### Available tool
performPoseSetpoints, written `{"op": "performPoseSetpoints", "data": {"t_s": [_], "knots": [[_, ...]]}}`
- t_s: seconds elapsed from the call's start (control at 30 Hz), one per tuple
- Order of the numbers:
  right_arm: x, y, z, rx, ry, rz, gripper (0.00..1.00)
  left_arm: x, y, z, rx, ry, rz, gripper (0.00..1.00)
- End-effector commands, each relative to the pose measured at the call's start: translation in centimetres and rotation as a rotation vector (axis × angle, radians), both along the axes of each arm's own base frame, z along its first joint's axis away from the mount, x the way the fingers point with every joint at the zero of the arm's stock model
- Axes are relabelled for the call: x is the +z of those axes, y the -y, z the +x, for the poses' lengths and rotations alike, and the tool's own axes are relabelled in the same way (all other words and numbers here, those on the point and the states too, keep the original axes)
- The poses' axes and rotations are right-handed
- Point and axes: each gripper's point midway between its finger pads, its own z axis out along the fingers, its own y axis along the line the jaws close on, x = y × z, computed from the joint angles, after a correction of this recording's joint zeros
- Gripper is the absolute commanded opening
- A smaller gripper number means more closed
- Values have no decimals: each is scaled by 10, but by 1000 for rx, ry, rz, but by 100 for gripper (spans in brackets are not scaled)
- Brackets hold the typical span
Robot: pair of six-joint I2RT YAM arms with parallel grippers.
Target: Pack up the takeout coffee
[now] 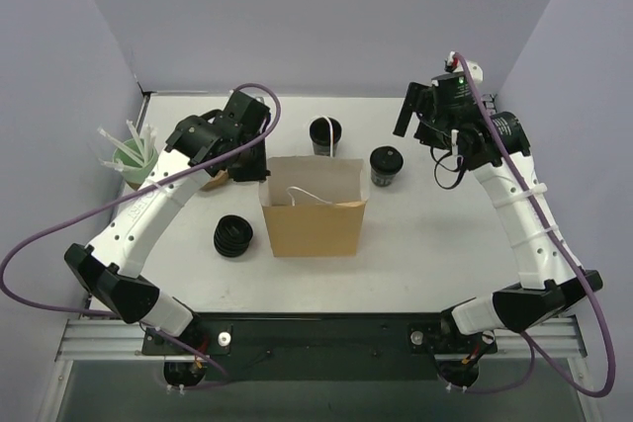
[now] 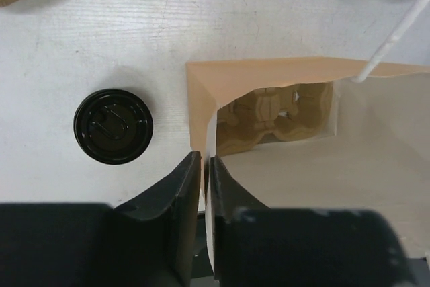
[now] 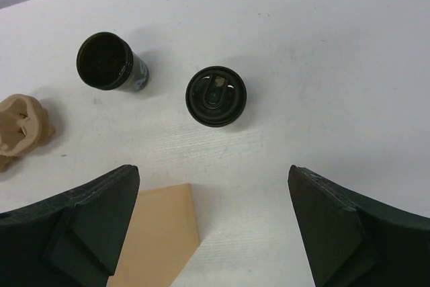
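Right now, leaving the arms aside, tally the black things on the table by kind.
Small black cups: 2 (the lidded takeout coffee and another black cup beyond the brown paper bag)
Ribbed black stack: 1
Total: 3

White arms (image 1: 148,212) with black joints (image 1: 117,289), trailing purple cables (image 1: 259,87), matte black wedge-shaped pincer fingers (image 3: 94,226)
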Motion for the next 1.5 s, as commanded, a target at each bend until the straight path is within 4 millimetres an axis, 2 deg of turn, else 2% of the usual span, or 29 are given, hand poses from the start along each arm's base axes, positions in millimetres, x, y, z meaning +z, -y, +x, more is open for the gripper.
{"op": "performPoseSetpoints", "data": {"t_s": [0.0,0.07,0.13,0.2,0.23,0.27,0.37,0.43,0.47,0.5,0.57,0.6,0.67,0.9,1.03,1.1,1.23,1.37,1.47], "knots": [[-15,5,7,54,-36,-92,100,18,14,9,-31,77,-93,9],[-29,6,18,84,-82,-123,97,24,23,10,-58,92,-138,0],[-37,4,26,113,-102,-134,96,31,31,11,-88,115,-182,0],[-56,4,39,131,-152,-148,95,47,40,16,-114,179,-236,0],[-60,1,43,150,-165,-136,95,45,42,17,-124,192,-242,0],[-73,3,49,150,-201,-134,95,53,48,24,-148,245,-271,0],[-89,-3,57,174,-244,-93,94,60,49,28,-177,331,-299,0],[-98,-5,57,194,-268,-93,93,68,49,25,-197,375,-318,0],[-101,-5,55,197,-277,-96,93,61,50,25,-205,383,-322,0],[-104,-4,54,194,-283,-98,93,72,48,17,-219,422,-348,0],[-111,-2,47,192,-301,-99,93,66,45,11,-225,464,-370,0],[-113,-2,46,194,-302,-99,93,76,37,2,-218,510,-396,0],[-116,0,42,189,-309,-98,93,84,31,-2,-198,562,-422,0],[-120,-3,37,216,-317,-97,93,69,24,-18,-218,542,-415,0],[-120,-5,45,238,-316,-106,93,65,15,-24,-186,520,-405,0],[-120,-7,51,252,-317,-102,93,57,14,-21,-166,479,-376,0],[-135,-17,63,296,-354,-78,93,42,13,-21,-146,386,-325,0],[-151,-17,70,313,-390,-98,92,43,9,-23,-129,367,-312,0],[-165,-19,74,333,-425,-107,90,36,10,-27,-143,342,-306,0]]}}
